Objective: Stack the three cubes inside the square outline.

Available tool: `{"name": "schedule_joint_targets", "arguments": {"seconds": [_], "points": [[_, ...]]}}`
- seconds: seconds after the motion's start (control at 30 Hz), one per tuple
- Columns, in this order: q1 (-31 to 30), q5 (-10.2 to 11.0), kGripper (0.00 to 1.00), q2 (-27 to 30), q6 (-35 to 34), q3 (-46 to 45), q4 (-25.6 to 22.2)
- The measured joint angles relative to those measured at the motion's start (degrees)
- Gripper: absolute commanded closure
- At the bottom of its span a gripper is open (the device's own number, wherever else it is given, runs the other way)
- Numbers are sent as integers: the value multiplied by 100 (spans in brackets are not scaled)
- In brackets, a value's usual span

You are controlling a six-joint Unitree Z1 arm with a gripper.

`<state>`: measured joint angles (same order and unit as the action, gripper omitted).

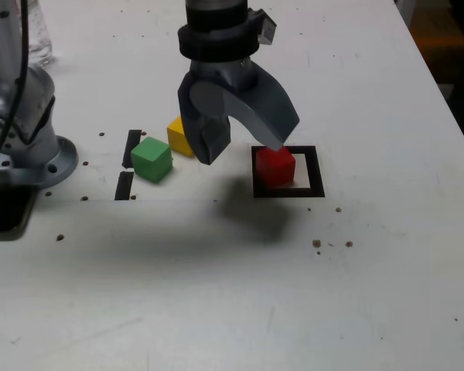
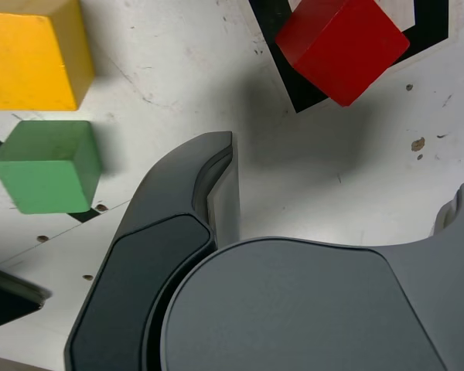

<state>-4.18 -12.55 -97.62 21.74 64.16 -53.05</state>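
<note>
A white table (image 1: 371, 294), scuffed and dotted with small brown specks, fills the exterior view; no brand, label or writing can be read anywhere on it. The arm's silver base (image 1: 27, 147) sits at the middle left of that frame. The grey gripper (image 1: 243, 151) hangs in the upper middle with its jaws spread wide and nothing between them. The square outline (image 1: 319, 171) lies just right of centre, and the red cube (image 1: 275, 167) sits inside it toward its left side, right below the tip of the finger on the exterior view's right; whether they touch I cannot tell. The green cube (image 1: 151, 159) and the yellow cube (image 1: 180, 136) rest together left of centre, outside the jaws, beside two short black strips (image 1: 129, 164).
</note>
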Motion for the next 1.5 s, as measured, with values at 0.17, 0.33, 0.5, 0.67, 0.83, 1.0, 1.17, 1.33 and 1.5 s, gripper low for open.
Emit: {"name": "schedule_joint_targets", "arguments": {"seconds": [0.17, 0.33, 0.5, 0.67, 0.83, 1.0, 1.17, 1.33, 1.5], "points": [[0, -198, 1, -277, -43, 17, 142], [2, -355, 1, -489, -52, 122, 238], [78, -402, 1, -652, -53, 216, 296], [174, -402, 1, -733, -53, 240, 381], [242, -402, 1, -847, -48, 365, 454], [242, -402, 1, -906, -28, 462, 470], [250, -399, 1, -938, -17, 512, 470], [315, -323, 1, -873, -12, 514, 393], [420, -66, 2, -396, -9, 722, 33]]}}
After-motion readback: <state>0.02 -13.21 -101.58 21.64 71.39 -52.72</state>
